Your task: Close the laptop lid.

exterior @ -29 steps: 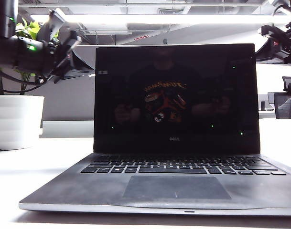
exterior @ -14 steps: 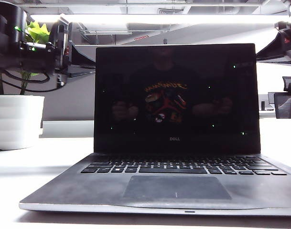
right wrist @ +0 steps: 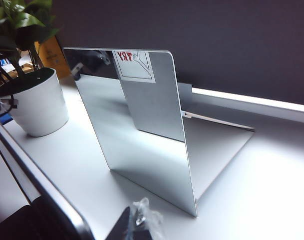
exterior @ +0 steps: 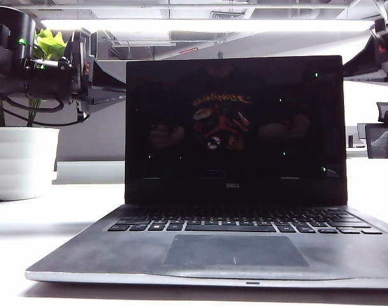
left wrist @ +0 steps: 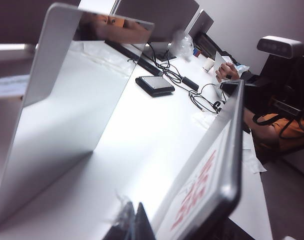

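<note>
Since the laptop lid stands upright, stiff and hinged above the keyboard, its top edge should be pushed, not gripped; beside it, left pincer and right pincer are both shut.

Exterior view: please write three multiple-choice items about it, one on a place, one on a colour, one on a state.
1. Where is the left gripper?
A) by the upper left corner of the laptop lid
B) low, in front of the lid
C) out of view
2. What colour are the keys?
A) white
B) black
C) red
3. How is the lid?
A) shut flat
B) taken off
C) open, upright

A: it hangs there, with the right gripper by the opposite corner.
B: the keys look black.
C: the screen faces the camera.
</note>
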Motion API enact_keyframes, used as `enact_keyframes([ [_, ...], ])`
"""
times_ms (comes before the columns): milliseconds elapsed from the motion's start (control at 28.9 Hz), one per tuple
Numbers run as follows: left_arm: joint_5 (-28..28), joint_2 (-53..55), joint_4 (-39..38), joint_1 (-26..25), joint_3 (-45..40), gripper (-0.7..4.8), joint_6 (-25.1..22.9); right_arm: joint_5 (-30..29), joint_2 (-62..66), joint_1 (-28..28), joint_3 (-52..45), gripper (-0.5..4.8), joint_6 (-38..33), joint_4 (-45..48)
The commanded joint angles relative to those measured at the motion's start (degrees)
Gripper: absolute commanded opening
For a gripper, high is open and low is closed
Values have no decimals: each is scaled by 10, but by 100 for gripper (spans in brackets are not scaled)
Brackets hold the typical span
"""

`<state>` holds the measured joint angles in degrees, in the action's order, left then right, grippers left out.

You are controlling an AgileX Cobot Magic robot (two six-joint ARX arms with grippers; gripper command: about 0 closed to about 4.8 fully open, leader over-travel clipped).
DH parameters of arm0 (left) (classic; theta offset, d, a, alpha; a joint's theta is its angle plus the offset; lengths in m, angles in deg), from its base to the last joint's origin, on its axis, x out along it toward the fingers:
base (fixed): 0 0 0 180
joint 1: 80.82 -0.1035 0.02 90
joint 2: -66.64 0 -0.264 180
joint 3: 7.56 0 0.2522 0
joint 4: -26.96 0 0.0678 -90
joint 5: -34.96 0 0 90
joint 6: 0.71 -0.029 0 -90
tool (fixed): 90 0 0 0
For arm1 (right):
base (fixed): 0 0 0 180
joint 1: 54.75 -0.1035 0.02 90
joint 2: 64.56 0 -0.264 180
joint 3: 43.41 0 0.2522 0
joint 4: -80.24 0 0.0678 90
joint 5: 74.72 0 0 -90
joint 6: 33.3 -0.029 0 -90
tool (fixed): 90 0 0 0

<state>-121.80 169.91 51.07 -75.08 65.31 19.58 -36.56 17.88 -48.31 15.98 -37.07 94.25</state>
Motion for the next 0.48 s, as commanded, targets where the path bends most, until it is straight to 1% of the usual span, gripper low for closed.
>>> enact_keyframes([
  [35, -49, -2, -12, 3, 2, -5, 14, -46, -2, -3, 11, -4, 0, -18],
  [173, -77, -2, -11, 3, 2, -5, 40, -50, -2, -3, 10, -4, 0, -44],
  [311, -95, -2, -11, 3, 2, -5, 61, -81, -2, -3, 10, -4, 0, -73],
  [449, -129, -2, -11, 3, 2, -5, 94, -124, -2, -3, 10, -4, -3, -98],
  [484, -135, -2, -11, 3, 2, -5, 106, -124, -2, -3, 10, -4, -6, -105],
])
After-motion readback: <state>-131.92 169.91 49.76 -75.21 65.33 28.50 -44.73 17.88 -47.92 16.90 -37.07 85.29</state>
